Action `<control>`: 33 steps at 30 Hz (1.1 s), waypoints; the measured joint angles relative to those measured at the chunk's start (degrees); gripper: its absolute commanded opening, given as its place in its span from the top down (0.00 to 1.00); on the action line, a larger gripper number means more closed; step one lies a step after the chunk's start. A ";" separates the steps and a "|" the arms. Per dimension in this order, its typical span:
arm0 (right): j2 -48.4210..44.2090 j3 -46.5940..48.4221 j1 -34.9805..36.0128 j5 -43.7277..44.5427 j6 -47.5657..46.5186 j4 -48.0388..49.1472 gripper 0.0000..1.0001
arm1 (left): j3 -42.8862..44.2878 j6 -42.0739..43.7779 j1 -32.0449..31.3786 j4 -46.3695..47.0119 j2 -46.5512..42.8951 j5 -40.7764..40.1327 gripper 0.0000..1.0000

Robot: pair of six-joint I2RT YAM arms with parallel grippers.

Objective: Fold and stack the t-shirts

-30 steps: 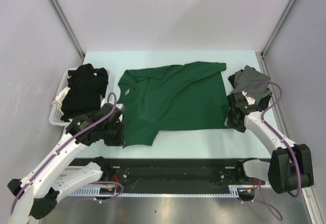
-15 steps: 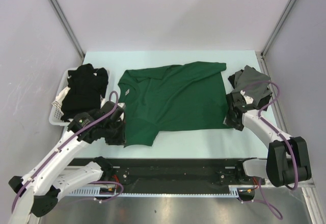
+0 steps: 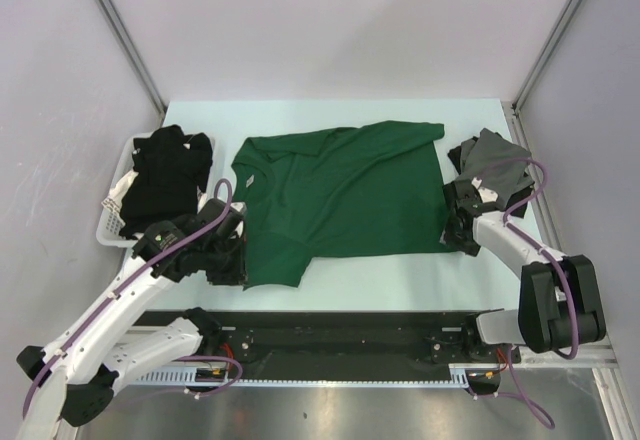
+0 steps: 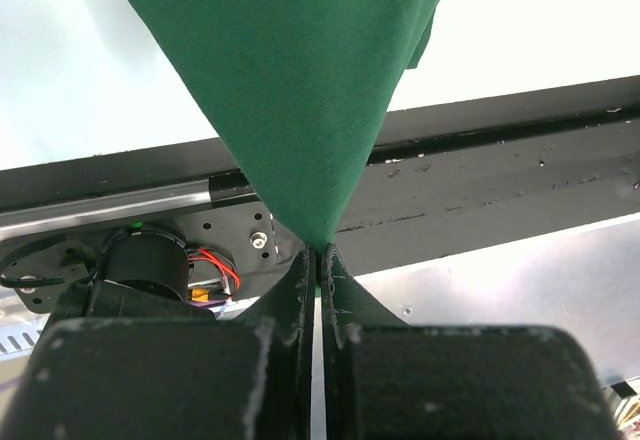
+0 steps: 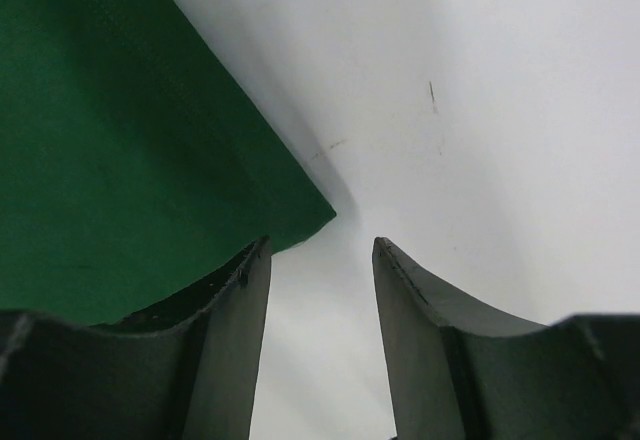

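Observation:
A dark green t-shirt (image 3: 340, 195) lies spread flat in the middle of the table, its small white neck label at the left. My left gripper (image 3: 232, 260) is shut on the shirt's near left corner; in the left wrist view the green cloth (image 4: 290, 90) runs down into the closed fingertips (image 4: 318, 252). My right gripper (image 3: 458, 240) is open at the shirt's near right corner; in the right wrist view that green corner (image 5: 120, 150) lies by the left finger, with bare table between the fingers. A grey t-shirt (image 3: 492, 158) lies crumpled at the right. Black t-shirts (image 3: 165, 178) fill the basket.
A white slatted basket (image 3: 108, 222) stands at the table's left edge. The black rail (image 3: 340, 335) with the arm bases runs along the near edge. Grey walls and metal posts close in the back and sides.
The right gripper has shifted slightly inward at the shirt's near right corner. The left gripper and the shirt look much the same.

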 measured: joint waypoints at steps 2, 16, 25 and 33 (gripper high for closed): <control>0.48 0.00 -0.13 -0.02 -0.09 0.55 0.50 | 0.02 0.00 0.00 0.00 -0.02 0.02 1.00; 3.37 0.00 -1.05 -1.14 -0.15 2.40 0.56 | 1.95 0.00 0.00 -0.09 0.94 0.68 1.00; 4.85 -0.11 -1.18 -2.38 -0.15 3.34 0.70 | 2.56 -0.04 0.00 -0.17 1.14 1.05 1.00; 5.03 -0.11 -1.51 -3.45 -0.61 4.31 0.89 | 2.64 -0.44 0.00 -0.24 1.20 1.03 1.00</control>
